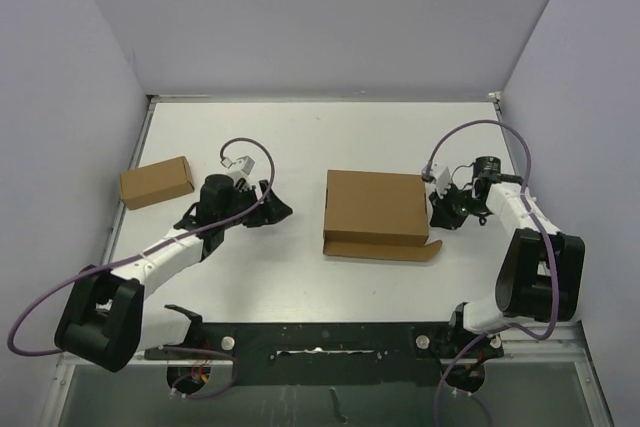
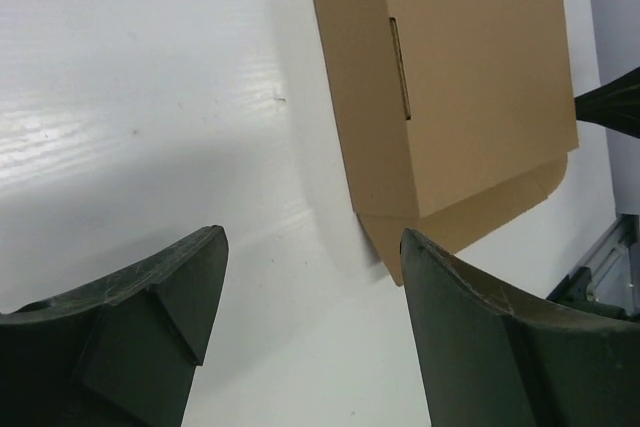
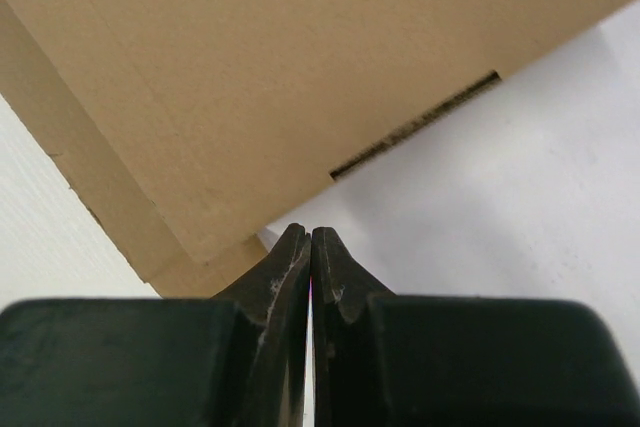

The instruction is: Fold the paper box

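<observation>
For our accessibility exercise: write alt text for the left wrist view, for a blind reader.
A paper box lies on a white table, lid down, one flap sticking out. The left gripper hovers short of it, jaws open and empty.

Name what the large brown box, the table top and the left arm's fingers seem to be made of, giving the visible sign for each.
Paper box: looks like plain brown cardboard, matt; fibrous grain, a cut slit and creased flaps.
Table: white and smooth, perhaps laminate or painted board; soft glare on it.
Left fingers: dark and matt, probably moulded plastic; faint scuffs, no metallic shine.
</observation>
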Robot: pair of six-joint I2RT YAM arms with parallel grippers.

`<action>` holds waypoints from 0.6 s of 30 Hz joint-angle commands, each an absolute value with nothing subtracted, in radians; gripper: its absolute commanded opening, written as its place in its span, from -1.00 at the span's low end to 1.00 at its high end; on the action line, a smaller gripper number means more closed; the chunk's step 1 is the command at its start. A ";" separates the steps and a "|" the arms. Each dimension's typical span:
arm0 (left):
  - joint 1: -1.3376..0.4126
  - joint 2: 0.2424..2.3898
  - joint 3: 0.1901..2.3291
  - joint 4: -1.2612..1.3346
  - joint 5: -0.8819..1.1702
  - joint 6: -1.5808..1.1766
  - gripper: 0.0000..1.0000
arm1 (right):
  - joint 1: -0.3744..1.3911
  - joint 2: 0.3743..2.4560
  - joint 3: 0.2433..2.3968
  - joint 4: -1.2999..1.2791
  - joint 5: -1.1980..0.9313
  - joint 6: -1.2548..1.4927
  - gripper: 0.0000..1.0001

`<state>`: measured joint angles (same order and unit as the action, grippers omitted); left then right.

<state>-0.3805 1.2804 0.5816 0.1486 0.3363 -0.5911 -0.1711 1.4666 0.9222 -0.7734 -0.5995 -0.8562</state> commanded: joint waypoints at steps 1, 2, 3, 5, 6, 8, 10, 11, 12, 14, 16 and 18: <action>-0.386 1.180 0.534 0.273 0.392 -0.671 0.37 | -0.108 1.472 0.920 -0.750 -0.591 -0.857 -0.99; -0.387 1.175 0.523 0.273 0.399 -0.678 0.37 | -0.094 1.475 0.920 -0.752 -0.594 -0.860 -1.00; -0.390 1.172 0.514 0.272 0.402 -0.681 0.36 | -0.079 1.477 0.920 -0.755 -0.599 -0.862 -1.00; -0.391 1.171 0.501 0.262 0.397 -0.675 0.37 | -0.052 1.475 0.919 -0.758 -0.609 -0.865 -1.00; -0.391 1.173 0.498 0.256 0.388 -0.670 0.36 | -0.037 1.474 0.918 -0.762 -0.617 -0.869 -1.00; -0.392 1.175 0.500 0.241 0.375 -0.655 0.36 | -0.005 1.469 0.915 -0.770 -0.637 -0.879 -1.00; -0.391 1.170 0.509 0.225 0.368 -0.645 0.36 | 0.033 1.461 0.909 -0.773 -0.652 -0.889 -1.00; -0.390 1.165 0.514 0.218 0.364 -0.639 0.36 | 0.058 1.459 0.907 -0.771 -0.654 -0.890 -1.00; -0.392 1.158 0.519 0.209 0.359 -0.633 0.35 | 0.090 1.456 0.906 -0.766 -0.652 -0.889 -1.00; -0.395 1.136 0.528 0.189 0.354 -0.620 0.35 | 0.183 1.456 0.906 -0.740 -0.624 -0.869 -1.00; -0.403 1.106 0.537 0.171 0.352 -0.603 0.35 | 0.305 1.468 0.922 -0.723 -0.581 -0.849 -1.00; -0.416 1.069 0.540 0.164 0.353 -0.591 0.35 | 0.418 1.488 0.953 -0.696 -0.531 -0.833 -1.00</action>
